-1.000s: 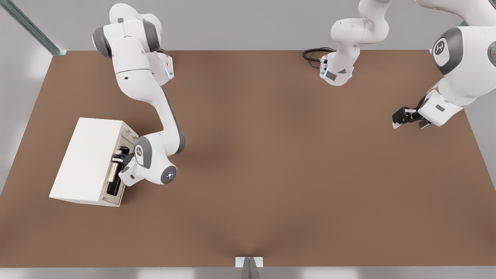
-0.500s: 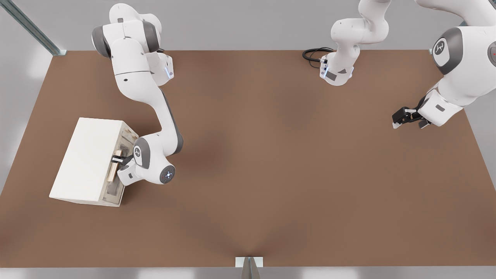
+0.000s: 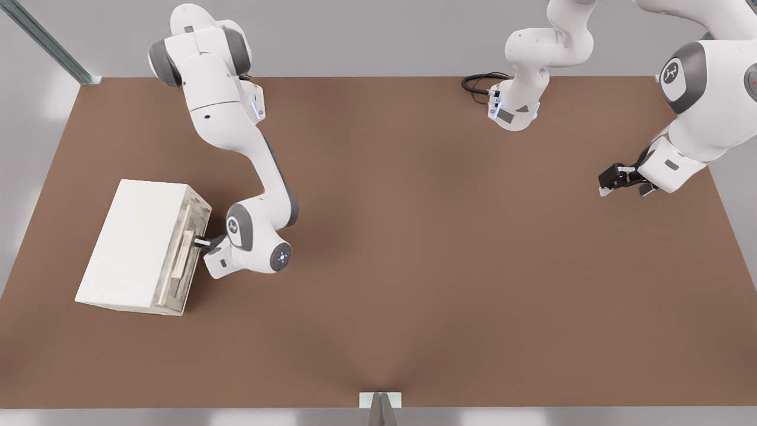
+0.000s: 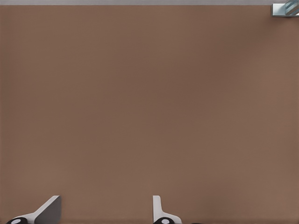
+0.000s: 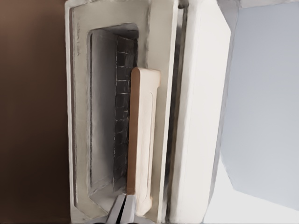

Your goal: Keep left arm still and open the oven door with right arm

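Note:
The cream-white oven (image 3: 133, 242) sits at the front view's left with its front turned toward the right arm. The oven door (image 3: 175, 283) stands slightly ajar, and the right wrist view shows a dark gap between the door frame (image 5: 79, 116) and the oven body (image 5: 201, 116). The pale tan bar handle (image 3: 185, 255) runs along the door. My gripper (image 3: 202, 241) sits at the end of the handle (image 5: 142, 140), arm stretched back from the oven. In the right wrist view the gripper (image 5: 124, 212) is shut, fingertips pressed together against the handle's end with nothing visible between them.
The brown table (image 3: 414, 266) stretches wide to the front view's right of the oven. The parked arm's gripper (image 3: 621, 177) hangs over the table's far right. A black cable (image 3: 479, 80) lies coiled at the back edge by the arm base.
The right arm has pulled back from the oven toward the front view's right. The handle and door have come out with it, and the fingers no longer reach into the door's front.

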Controlling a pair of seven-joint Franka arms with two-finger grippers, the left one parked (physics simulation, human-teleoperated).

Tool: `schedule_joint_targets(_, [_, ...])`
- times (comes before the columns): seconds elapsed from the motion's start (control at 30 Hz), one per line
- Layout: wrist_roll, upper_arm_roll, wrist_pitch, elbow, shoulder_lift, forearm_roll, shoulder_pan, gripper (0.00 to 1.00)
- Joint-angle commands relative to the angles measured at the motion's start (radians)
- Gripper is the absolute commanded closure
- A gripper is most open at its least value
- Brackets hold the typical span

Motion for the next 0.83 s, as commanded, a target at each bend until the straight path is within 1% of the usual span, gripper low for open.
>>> schedule_joint_targets(0.0, [0.091,0.036,-0.008,0.045,-0.034,0.067,-0.019,1.00])
schedule_joint_targets(0.03, [-0.076,0.071,-0.006,0.045,-0.111,0.138,-0.081,1.00])
schedule_joint_targets(0.07, [-0.312,0.086,-0.008,0.081,-0.207,0.378,-0.159,0.92])
schedule_joint_targets(0.1, [-0.470,0.122,-0.005,0.120,-0.290,0.636,-0.285,0.32])
schedule_joint_targets(0.13, [-0.559,0.123,-0.015,0.083,-0.446,0.661,-0.302,0.00])
schedule_joint_targets(0.17, [-0.579,0.134,-0.029,0.078,-0.522,0.667,-0.343,0.00])
schedule_joint_targets(0.2, [-0.603,0.134,-0.054,0.095,-0.510,0.664,-0.369,0.00])
schedule_joint_targets(0.27, [-0.606,0.132,-0.092,0.121,-0.510,0.668,-0.371,0.00])
schedule_joint_targets(0.3, [-0.670,0.126,-0.127,0.123,-0.508,0.664,-0.377,0.00])
schedule_joint_targets(0.33, [-0.725,0.131,-0.127,0.166,-0.507,0.661,-0.377,0.00])
schedule_joint_targets(0.4, [-0.731,0.128,-0.126,0.177,-0.505,0.667,-0.403,0.00])
schedule_joint_targets(0.8, [-0.731,0.128,-0.126,0.177,-0.505,0.665,-0.404,0.00])
